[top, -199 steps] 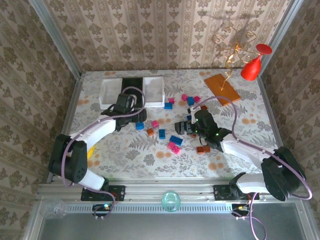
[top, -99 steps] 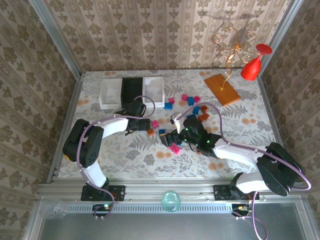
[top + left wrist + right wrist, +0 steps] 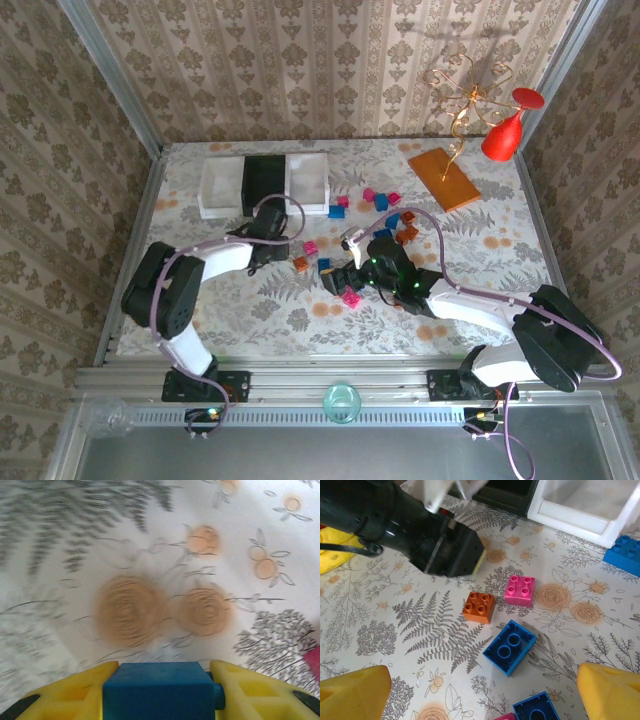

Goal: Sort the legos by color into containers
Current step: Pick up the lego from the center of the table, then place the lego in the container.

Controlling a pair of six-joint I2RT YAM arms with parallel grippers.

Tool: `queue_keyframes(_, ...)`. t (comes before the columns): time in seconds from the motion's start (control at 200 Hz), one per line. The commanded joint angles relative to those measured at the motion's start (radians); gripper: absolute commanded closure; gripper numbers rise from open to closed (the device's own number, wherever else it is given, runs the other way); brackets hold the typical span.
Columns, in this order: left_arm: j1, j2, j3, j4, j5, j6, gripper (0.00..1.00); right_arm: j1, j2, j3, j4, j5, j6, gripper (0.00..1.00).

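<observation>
The left gripper (image 3: 161,674) was clamped on a blue brick (image 3: 157,692) over the flowered table (image 3: 150,555). The right gripper (image 3: 482,692) hung wide open and empty over loose bricks (image 3: 479,607).

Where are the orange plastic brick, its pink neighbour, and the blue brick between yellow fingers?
orange plastic brick (image 3: 479,607): right wrist view, studded top.
pink brick (image 3: 519,589): right wrist view, studded top.
blue brick (image 3: 159,689): left wrist view, near face.
</observation>
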Motion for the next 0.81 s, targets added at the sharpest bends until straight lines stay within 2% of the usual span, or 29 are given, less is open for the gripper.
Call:
queue_keyframes(0.0,0.123,-0.127,0.01,0.037,-0.023,0.012,0.56,0.012,-0.001,-0.01,0.021,0.014,0.004,0.03)
queue_keyframes(0.15,0.279,-0.143,0.114,0.019,0.012,0.03,0.56,0.014,0.002,-0.008,0.017,0.025,0.003,0.03)
queue_keyframes(0.335,0.394,0.091,0.405,-0.032,0.057,0.035,0.55,0.018,0.012,-0.006,0.022,0.032,0.003,0.03)
queue_keyframes(0.475,0.414,0.303,0.686,-0.156,0.052,0.062,0.47,0.021,0.012,-0.009,0.027,0.037,0.006,0.03)
queue_keyframes(0.58,0.413,0.387,0.845,-0.267,0.046,0.085,0.31,0.022,-0.001,-0.018,0.027,0.065,0.003,0.03)
queue_keyframes(0.675,0.4,0.318,0.811,-0.255,0.033,0.094,0.22,0.022,-0.027,-0.032,0.026,0.119,-0.002,0.03)
queue_keyframes(0.8,0.352,0.085,0.556,-0.148,0.064,0.088,0.18,0.022,-0.074,-0.054,0.018,0.209,-0.017,0.02)
